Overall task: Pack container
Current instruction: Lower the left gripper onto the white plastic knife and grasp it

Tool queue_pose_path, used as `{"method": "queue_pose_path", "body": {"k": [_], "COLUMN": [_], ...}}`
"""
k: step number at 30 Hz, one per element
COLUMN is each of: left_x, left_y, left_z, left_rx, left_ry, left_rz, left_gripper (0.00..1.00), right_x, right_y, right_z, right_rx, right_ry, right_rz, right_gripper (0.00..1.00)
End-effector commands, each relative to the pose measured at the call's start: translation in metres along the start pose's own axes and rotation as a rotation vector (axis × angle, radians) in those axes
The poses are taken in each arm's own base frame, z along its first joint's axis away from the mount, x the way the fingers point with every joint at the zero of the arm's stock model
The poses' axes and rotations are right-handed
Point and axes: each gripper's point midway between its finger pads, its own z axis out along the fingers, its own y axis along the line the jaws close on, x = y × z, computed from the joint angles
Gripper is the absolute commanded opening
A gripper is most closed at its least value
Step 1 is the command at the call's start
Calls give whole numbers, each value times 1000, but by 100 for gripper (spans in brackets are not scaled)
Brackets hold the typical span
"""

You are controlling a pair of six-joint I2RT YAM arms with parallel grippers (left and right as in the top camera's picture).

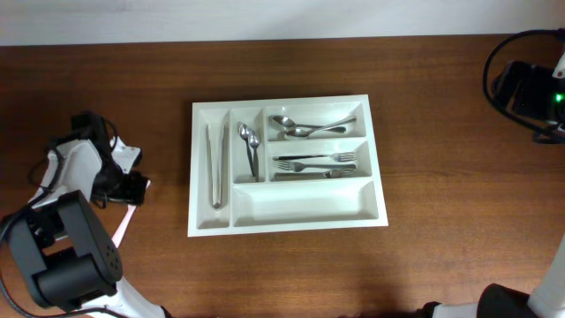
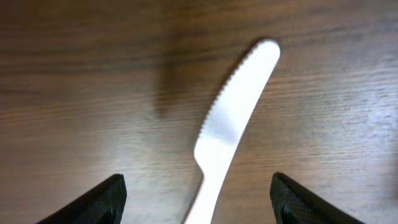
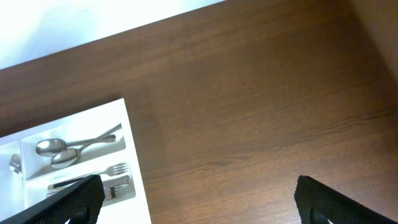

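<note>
Container: white tray, container [image 1: 287, 225], mid-counter [image 1: 441, 132], well apart from both arms; lowest wide slot bare.
Left claw: left claw [image 2: 196, 180] low over counter, fingers wide either side of the plastic knife [image 2: 233, 106], touching neither.
Right claw: right claw [image 3: 199, 183] wide, nothing in it, off beyond the tray's right.
Risk: knife lies flat, thin and slanted; closing fingers may skid or twist it rather than lift it.
Count, spoons [image 1: 248, 141]: four, in two pairs.
Count, forks [image 1: 327, 161]: two at least; stack unclear.
Count, long metal piece [image 1: 215, 168]: one.
Count, plastic knife: one.
</note>
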Motion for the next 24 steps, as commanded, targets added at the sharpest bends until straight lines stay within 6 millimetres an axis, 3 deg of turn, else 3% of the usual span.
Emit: {"method": "queue_pose_path", "body": {"k": [1,6,18,24], "left_x": [11,16,23,24], "left_y": [2,2,-1,-2], "left_z": [10,14,35,39], "left_rx": [-21,-35,-57,-59], "left_ry": [35,53,46,41], "left_rz": [-14,-13,-31,-32], "left_gripper": [72,65,64,40], "right_x": [-2,-2,-2,-2], "right_y": [1,1,1,1], "right_z": [-8,-8,-8,-8], "right_rx": [-4,-4,-4,-4], "right_ry": [-22,-22,-21,-22], "right_rz": [-3,-3,-4,-3], "right_gripper": [99,99,99,99]}}
